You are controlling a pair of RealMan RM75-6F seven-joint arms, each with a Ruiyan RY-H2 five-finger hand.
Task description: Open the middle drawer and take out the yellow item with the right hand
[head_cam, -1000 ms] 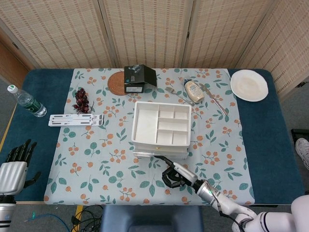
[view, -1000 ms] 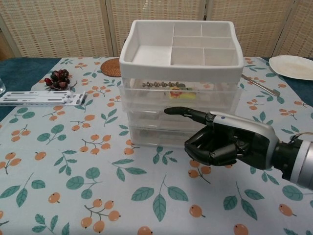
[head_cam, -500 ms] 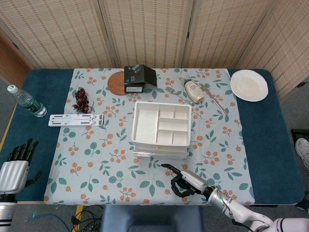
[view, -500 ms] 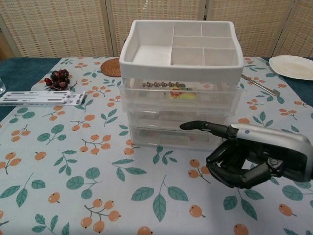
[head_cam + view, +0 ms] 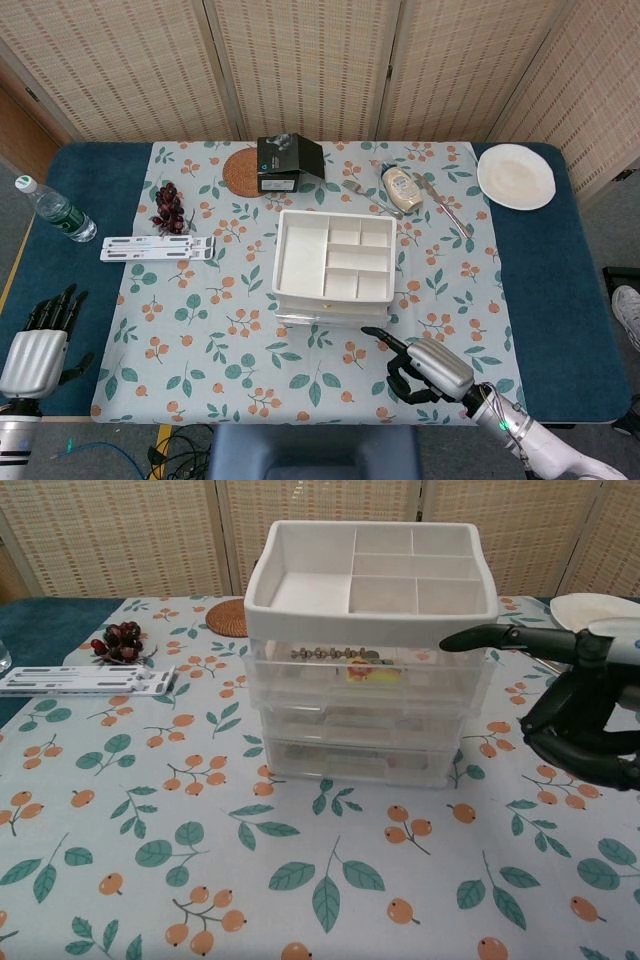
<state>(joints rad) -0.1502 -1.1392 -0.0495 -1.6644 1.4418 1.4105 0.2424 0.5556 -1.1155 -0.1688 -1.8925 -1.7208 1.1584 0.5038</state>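
The drawer unit (image 5: 331, 268) (image 5: 368, 695) stands mid-table, a white divided tray on top and clear drawers below, the top one partly open. Behind a clear drawer front shows the yellow item (image 5: 363, 671), beside a thin metal piece. My right hand (image 5: 427, 368) (image 5: 585, 712) hovers to the right of the unit's front, off the drawers. One finger (image 5: 495, 638) points left towards the unit and the others are curled in on nothing. Over the table's near left corner, my left hand (image 5: 42, 340) holds nothing, fingers spread upward.
At the back stand a cork coaster (image 5: 240, 170), a black box (image 5: 289, 163), a sauce bottle (image 5: 401, 187), cutlery (image 5: 446, 206) and a white plate (image 5: 515, 176). On the left lie grapes (image 5: 168, 207), a white strip (image 5: 158, 247) and a water bottle (image 5: 57, 212).
My right hand has drawn back from the drawer fronts and swung to the right, rising in the chest view. The top drawer stays partly open. The left hand has barely shifted.
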